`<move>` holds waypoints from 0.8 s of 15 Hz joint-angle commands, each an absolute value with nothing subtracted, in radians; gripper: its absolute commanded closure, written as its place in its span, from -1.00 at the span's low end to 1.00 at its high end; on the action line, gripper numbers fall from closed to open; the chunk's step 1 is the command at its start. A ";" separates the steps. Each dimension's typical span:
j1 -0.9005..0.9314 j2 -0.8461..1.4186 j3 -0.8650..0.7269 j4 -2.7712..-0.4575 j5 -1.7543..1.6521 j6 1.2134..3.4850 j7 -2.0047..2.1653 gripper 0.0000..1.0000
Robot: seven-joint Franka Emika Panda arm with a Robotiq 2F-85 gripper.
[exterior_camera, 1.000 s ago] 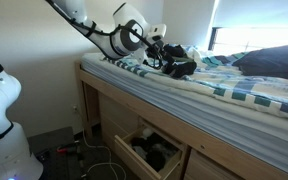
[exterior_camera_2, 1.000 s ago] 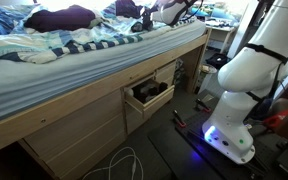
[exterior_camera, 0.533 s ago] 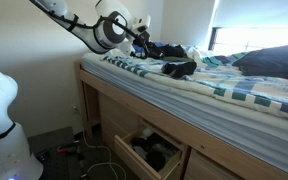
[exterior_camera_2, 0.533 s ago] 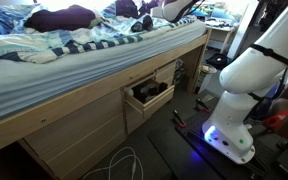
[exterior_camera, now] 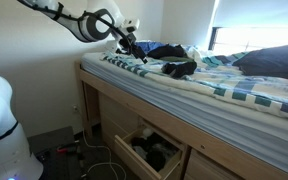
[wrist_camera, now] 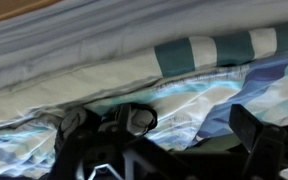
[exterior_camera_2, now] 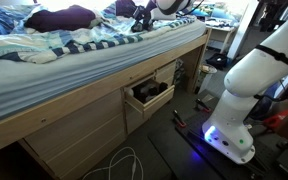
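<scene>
A black garment [exterior_camera: 179,68] lies crumpled on the striped blanket [exterior_camera: 234,90] near the bed's end. In one exterior view my gripper [exterior_camera: 132,47] [exterior_camera_2: 149,12] hangs above the bedding, off to one side of the garment and apart from it, open with nothing between its fingers. The wrist view looks down on the blue and white blanket [wrist_camera: 204,60]. My gripper [wrist_camera: 164,150] shows there only as dark fingers [wrist_camera: 256,138] spread wide at the bottom. A dark rolled piece of cloth [wrist_camera: 134,118] lies just beside them.
An open wooden drawer [exterior_camera: 149,150] [exterior_camera_2: 149,93] with dark items inside sticks out under the bed. More clothes and a dark pillow [exterior_camera: 274,62] lie further along the mattress. A white robot base [exterior_camera_2: 239,90] stands on the floor by the bed; cables [exterior_camera_2: 124,162] trail there.
The arm has swung level away from the black garment toward the bed's end. The garment stays on the blanket. The jaws stay open and empty.
</scene>
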State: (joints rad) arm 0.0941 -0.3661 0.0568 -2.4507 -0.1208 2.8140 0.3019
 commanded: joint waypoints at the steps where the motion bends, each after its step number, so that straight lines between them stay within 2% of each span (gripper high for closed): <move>1: 0.089 -0.443 0.063 -2.447 -0.028 2.619 0.228 -1.00; 6: 0.060 -0.489 0.071 -2.435 0.009 2.396 0.257 -1.00; 12: 0.055 -0.492 0.074 -2.448 0.041 2.360 0.249 -1.00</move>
